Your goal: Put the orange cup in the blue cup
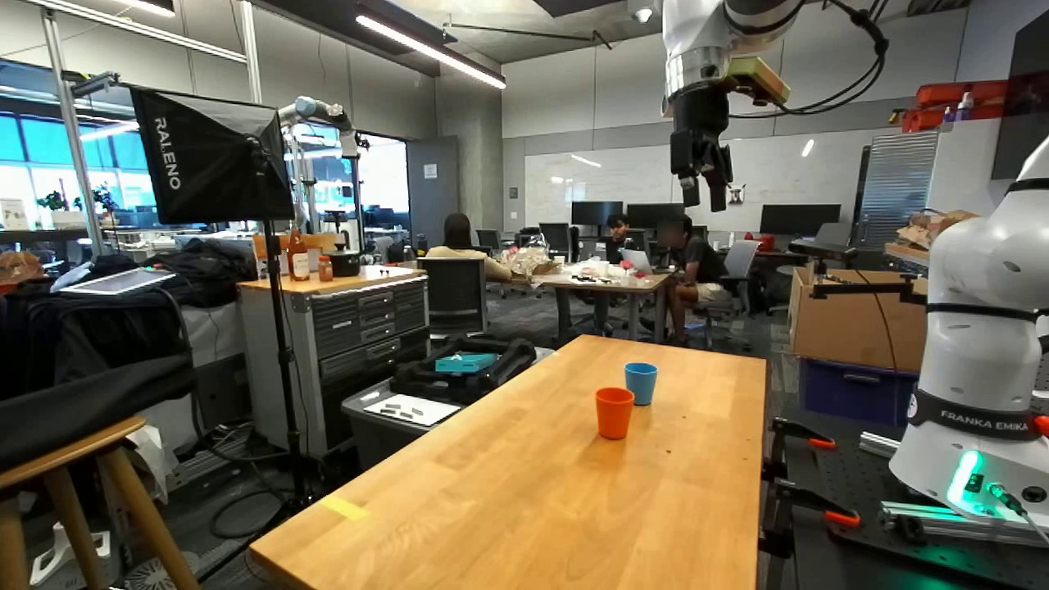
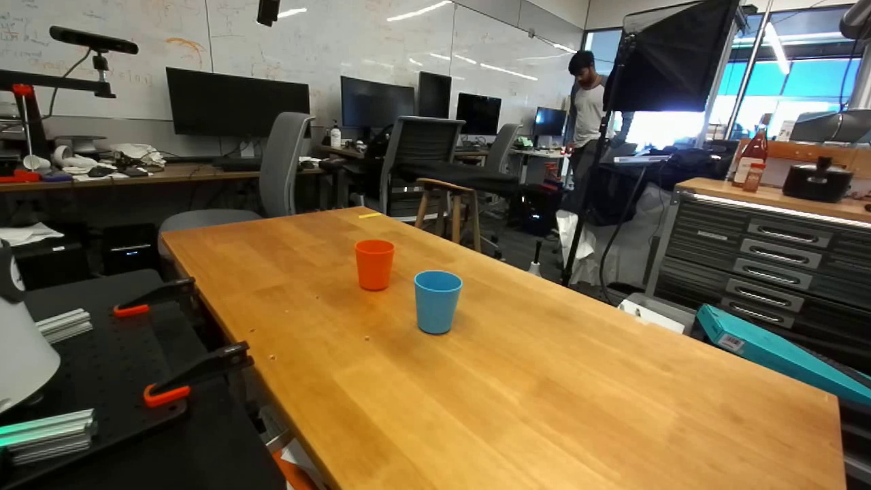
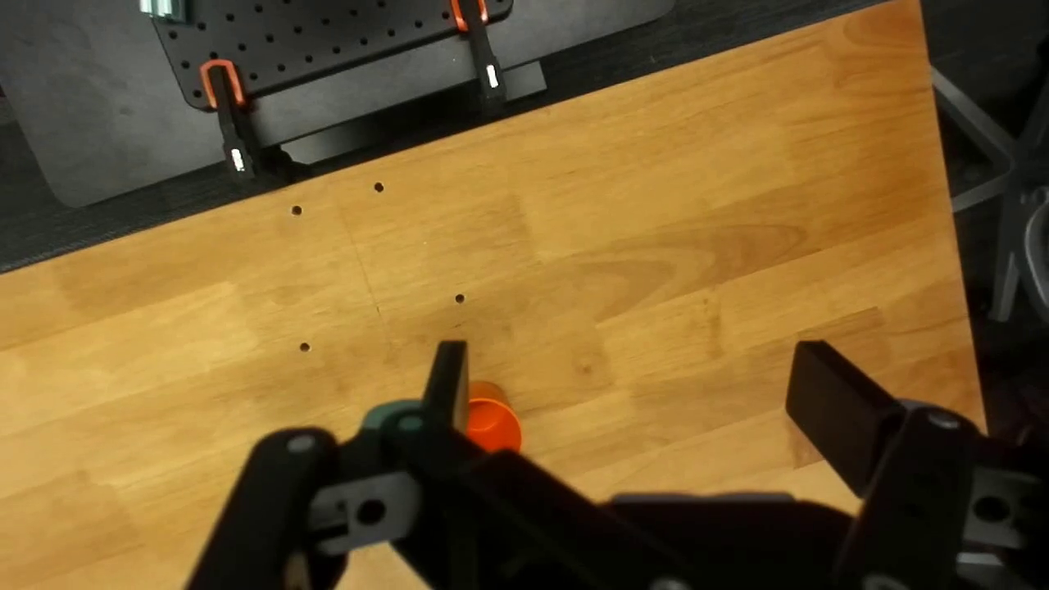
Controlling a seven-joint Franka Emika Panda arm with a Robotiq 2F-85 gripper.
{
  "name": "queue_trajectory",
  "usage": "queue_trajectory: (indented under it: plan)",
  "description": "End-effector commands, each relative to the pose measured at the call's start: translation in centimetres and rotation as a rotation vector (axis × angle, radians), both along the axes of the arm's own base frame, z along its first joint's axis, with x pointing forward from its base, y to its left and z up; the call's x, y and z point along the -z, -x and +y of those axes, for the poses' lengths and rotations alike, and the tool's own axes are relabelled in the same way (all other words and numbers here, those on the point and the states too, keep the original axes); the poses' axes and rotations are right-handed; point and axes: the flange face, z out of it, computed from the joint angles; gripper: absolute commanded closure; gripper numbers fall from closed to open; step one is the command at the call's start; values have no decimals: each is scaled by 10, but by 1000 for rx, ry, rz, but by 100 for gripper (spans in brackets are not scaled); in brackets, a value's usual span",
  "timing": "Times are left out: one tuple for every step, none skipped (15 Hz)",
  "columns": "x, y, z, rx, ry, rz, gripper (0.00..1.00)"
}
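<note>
Bearing white lettering: black fabric softbox [image 1: 213, 160] (RALENO), white arm base [image 1: 971, 365] (FRANKA EMIKA). On the wood-grained table [image 2: 531, 388], in an exterior view, the tapered light-blue plastic cup [image 2: 437, 303] stands at four o'clock from the tapered orange plastic cup [image 2: 374, 265], both upright and apart. Overhead, the black gripper [image 3: 639, 389] holds its fingers wide apart.

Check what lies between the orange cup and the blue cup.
Only bare wooden tabletop separates the orange cup from the blue cup in an exterior view.
</note>
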Motion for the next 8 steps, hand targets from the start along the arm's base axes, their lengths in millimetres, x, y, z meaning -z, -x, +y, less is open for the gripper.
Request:
queue_trajectory:
  plan:
    - [12,-3,6,-17,43,-31,0]
    - [17,-9,8,-29,59,-65,0]
    - [25,-21,10,-24,62,-80,0]
    - [32,-31,12,-27,72,-118,0]
    - [41,-39,13,-33,74,-123,0]
    - [52,-47,15,-41,81,-144,0]
    - [64,-57,16,-51,83,-148,0]
    - [77,-66,17,-53,81,-144,0]
